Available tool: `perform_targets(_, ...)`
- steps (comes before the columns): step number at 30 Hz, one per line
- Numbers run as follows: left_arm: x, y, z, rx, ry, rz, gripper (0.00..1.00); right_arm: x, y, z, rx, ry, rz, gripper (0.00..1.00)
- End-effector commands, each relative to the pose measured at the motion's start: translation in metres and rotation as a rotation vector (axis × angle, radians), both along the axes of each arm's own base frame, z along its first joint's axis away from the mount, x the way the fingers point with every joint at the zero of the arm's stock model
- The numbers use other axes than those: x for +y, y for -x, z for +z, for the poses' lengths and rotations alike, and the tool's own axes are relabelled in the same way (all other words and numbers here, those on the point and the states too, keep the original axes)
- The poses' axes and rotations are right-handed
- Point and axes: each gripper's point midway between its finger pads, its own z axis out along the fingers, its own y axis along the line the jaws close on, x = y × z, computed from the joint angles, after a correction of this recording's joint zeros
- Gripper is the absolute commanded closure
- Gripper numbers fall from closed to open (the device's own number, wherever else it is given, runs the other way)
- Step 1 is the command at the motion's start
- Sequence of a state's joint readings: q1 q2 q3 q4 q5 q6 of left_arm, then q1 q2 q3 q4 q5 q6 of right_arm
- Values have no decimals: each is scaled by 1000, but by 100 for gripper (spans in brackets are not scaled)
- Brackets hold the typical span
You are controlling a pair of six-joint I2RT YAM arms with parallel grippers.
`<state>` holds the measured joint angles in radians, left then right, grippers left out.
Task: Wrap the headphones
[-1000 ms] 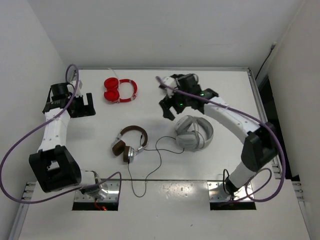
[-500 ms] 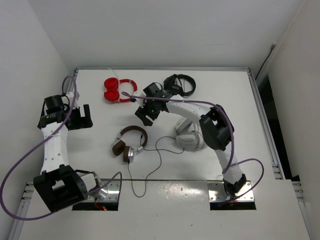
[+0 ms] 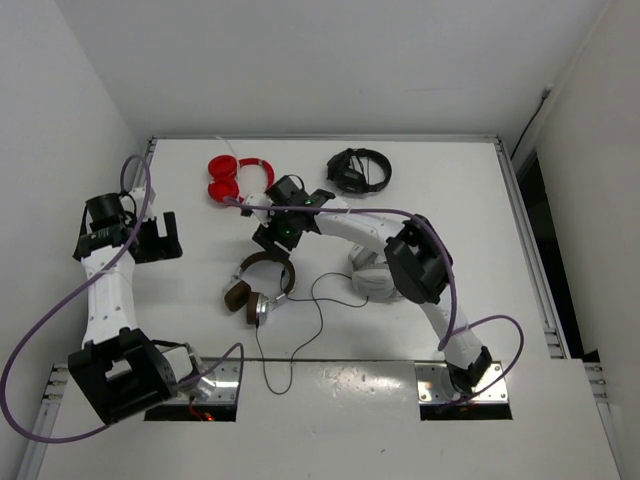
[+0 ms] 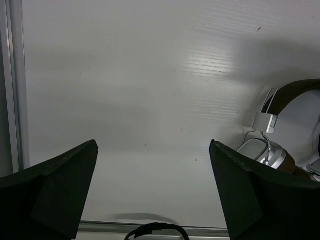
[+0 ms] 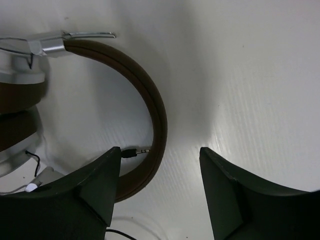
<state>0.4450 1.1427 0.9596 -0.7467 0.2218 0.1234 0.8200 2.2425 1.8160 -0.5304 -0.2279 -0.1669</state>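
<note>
Lying on the white table (image 3: 450, 220), the headphones (image 3: 238, 294) sit between white walls (image 3: 330, 70).

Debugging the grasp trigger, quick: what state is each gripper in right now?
Left gripper: open, empty.
Right gripper: open above the brown headphones, gripping nothing.

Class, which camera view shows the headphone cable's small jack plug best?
The right wrist view: the small black jack plug lies close up, beside the brown headband. The top external view is too distant to show it; the left wrist view misses it.
</note>
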Motion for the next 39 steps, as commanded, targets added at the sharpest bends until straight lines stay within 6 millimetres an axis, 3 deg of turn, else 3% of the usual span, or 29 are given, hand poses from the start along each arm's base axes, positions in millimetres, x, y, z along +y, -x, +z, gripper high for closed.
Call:
perform_targets(1, 2, -4, -3, -18, 7, 3, 0, 6, 1, -10, 12, 13, -12, 37)
perform_targets(5, 3, -6, -5, -15, 8, 3, 0, 5, -5, -26, -8, 46, -56, 35)
perform_targets(9, 4, -8, -6, -7, 12, 3, 0, 8, -10, -24, -16, 32, -98, 28)
perform_targets(13, 11, -14, -12, 18, 5, 16, 0, 5, -10, -34, -15, 45, -114, 19)
perform_targets(17, 23, -26, -1, 1, 1, 94, 0, 2, -16, -32, -68, 53, -155, 0)
perform_targets(21, 21, -29, -2, -4, 15, 94, 0, 0, -11, -36, -78, 81, -128, 0)
perform_targets(26, 10, -35, 1, -37, 49, 13, 0, 2, 3, -42, -87, 120, -68, 7)
perform_targets(33, 8, -36, -5, -29, 59, -3, 0, 2, 23, -48, -52, 166, -24, 40)
perform_targets(39, 13, -35, -11, -3, 56, 7, 0, -14, 32, -60, 2, 219, -22, 66)
